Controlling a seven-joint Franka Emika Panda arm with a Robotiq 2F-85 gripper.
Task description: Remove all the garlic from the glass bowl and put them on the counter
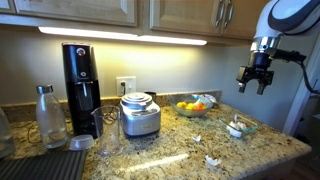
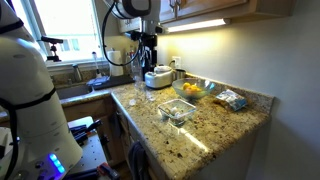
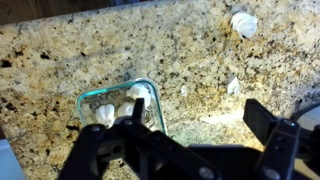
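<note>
Claw: the claw (image 1: pixel 254 82) hangs released in mid-air, jaws spread wide and gripping nothing. In the wrist view (image 3: pixel 198 125) its two dark fingers frame the stone beneath.
Glass bowl: the glass bowl (image 1: pixel 250 128) sits on the counter well below the claw. In the wrist view (image 3: pixel 100 90) it lies under one finger, which partly hides it.
Garlic: at least two white bulbs of garlic (image 3: pixel 105 114) rest inside the bowl, clear of the jaws.
Loose garlic: one piece of loose garlic (image 3: pixel 243 23) lies on bare granite beyond the fingertips, on the side away from the bowl. A smaller scrap (image 3: pixel 233 87) lies just ahead of the other finger. An exterior view also shows a piece (image 1: pixel 212 160) on the stone, below the claw.
Counter: the counter (image 1: pixel 170 150) is glossy speckled granite and fills the wrist view under the claw (image 3: pixel 60 50).
Fruit bowl: the fruit bowl (image 1: pixel 193 105) holds orange and yellow fruit, lower than the claw and farther from it than the glass bowl.
Appliances: a silver canister (image 1: pixel 140 115), a black soda maker (image 1: pixel 80 80) and a bottle (image 1: pixel 50 115) stand well apart from the claw.
</note>
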